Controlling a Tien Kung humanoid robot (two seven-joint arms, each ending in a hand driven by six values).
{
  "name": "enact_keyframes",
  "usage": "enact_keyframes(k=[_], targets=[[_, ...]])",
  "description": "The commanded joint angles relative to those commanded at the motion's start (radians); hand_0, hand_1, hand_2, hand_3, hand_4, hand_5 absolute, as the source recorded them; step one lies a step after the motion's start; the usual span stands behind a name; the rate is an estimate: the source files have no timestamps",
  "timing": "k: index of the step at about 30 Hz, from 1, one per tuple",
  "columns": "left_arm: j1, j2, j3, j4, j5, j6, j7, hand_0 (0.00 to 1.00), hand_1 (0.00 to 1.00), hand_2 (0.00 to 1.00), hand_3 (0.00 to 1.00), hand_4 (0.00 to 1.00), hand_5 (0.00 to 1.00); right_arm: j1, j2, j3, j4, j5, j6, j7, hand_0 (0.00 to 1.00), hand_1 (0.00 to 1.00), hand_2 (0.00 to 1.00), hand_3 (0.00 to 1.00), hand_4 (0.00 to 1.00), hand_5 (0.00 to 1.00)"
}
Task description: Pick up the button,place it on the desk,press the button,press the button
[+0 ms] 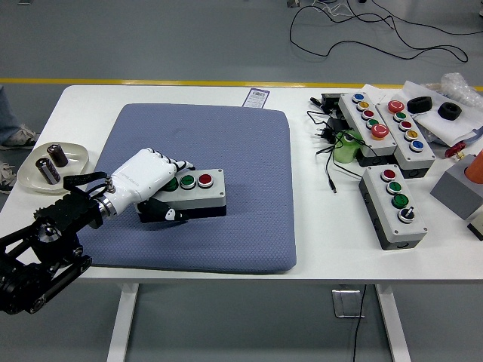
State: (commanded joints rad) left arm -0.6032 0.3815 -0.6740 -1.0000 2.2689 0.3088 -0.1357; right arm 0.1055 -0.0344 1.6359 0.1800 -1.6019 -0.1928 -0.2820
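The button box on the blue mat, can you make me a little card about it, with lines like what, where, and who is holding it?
what: grey button box with three round buttons, two green, one red
where: on the blue mat, toward its left side
who holds it: the left hand, its fingers curled over the box's left end
right hand: not in view
other boxes: three more on the table at the right, untouched
dish: far left, two dark cylinders in it

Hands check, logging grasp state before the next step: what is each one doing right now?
Left hand: closed on the button box, fingers over its top, thumb on its near side, on the blue mat.
Right hand: not in view.
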Motion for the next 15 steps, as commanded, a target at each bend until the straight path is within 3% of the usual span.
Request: enact_keyframes(k=[2,3,15], targets=[[0.002,0.002,-0.002,-0.002,0.000,-0.016,-0.004,0.791,0.812,0.842,0.893,0.954,0.549,0.000,0.000,0.001,0.000,-0.001,0.000,0.000,0.659,0.649,0.696,0.603,0.452,0.325],[0.003,0.003,-0.003,-0.003,0.000,-0.021,-0.005,0.938,0.943,0.980,0.962,0.967,0.570,0.000,0.000,0.001,0.000,-0.001,0.000,0.000,0.659,0.649,0.697,0.603,0.451,0.325],[0.029,0.012,-0.041,-0.050,0.000,-0.141,-0.016,0.998,0.998,0.998,0.998,0.991,0.600,-0.002,0.001,0.003,0.000,-0.003,0.001,0.000,0.659,0.649,0.696,0.603,0.452,0.326]])
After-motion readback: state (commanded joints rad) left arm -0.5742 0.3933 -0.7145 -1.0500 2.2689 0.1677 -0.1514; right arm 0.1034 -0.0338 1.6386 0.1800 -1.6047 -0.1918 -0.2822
